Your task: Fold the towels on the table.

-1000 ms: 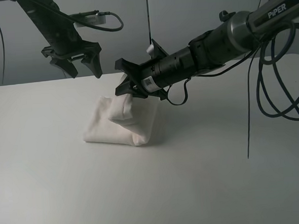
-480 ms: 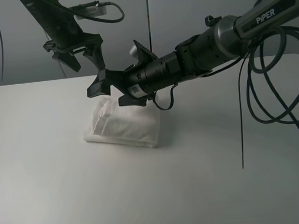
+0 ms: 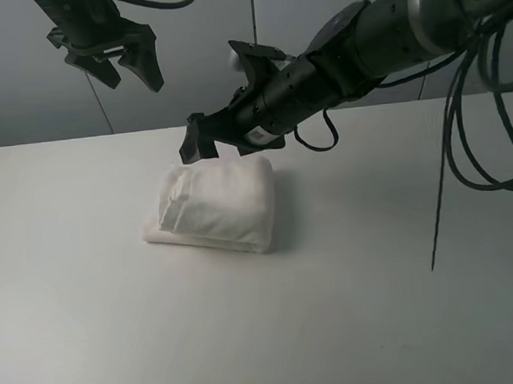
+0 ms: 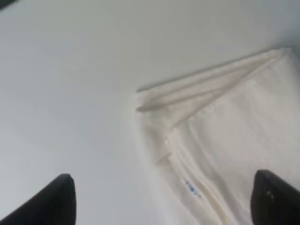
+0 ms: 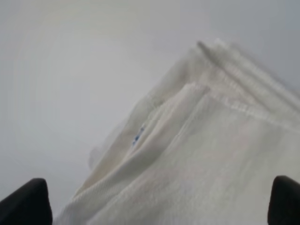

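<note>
Towel (image 3: pixel 215 206): white terry cloth, folded into a compact bundle, lying on the table (image 3: pixel 377 306) nearer its far edge and left of centre; small blue-lettered label (image 4: pixel 190 188) at one hem.
Left gripper (image 3: pixel 118 65): raised above the far-left part of the table, fingers spread wide, holding nothing.
Right gripper (image 3: pixel 226 115): reaching across just above the towel's far edge, fingers spread wide, empty, clear of the cloth.

White bench (image 3: pixel 91 341) bearing one folded white towel (image 3: pixel 215 206), lying just below the open right claw (image 3: pixel 226 115).
</note>
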Controlling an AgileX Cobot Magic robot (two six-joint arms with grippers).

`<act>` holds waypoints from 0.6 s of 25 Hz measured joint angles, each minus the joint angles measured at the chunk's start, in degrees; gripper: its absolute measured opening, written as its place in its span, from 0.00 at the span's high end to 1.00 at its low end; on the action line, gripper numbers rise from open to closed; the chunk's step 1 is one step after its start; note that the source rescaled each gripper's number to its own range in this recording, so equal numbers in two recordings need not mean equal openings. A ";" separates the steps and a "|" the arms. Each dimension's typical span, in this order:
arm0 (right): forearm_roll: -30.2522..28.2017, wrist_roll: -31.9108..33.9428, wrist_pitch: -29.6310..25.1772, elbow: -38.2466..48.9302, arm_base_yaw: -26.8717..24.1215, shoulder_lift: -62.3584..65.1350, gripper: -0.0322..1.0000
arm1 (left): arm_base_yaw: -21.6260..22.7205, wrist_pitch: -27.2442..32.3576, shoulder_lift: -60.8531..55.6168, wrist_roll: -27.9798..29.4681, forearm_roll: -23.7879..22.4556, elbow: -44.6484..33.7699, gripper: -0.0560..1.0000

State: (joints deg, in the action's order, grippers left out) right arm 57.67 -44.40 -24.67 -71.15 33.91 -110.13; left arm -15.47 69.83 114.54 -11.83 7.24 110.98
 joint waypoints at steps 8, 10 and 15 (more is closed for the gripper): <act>-45.71 31.35 -8.61 0.48 -3.21 22.01 0.00 | 0.00 -0.26 -16.36 1.06 -5.55 -3.72 0.04; -52.76 37.43 -10.40 2.75 -3.61 27.70 0.00 | 0.00 -0.26 -21.66 1.42 -6.01 -9.66 0.04; -57.67 42.67 -11.17 14.41 -3.61 44.41 0.00 | 0.00 -3.52 -37.56 4.20 -6.11 -29.14 0.04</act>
State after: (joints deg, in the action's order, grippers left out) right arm 0.00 -1.73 -35.84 -56.74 30.30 -65.73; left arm -15.47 66.31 76.98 -7.63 1.13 81.83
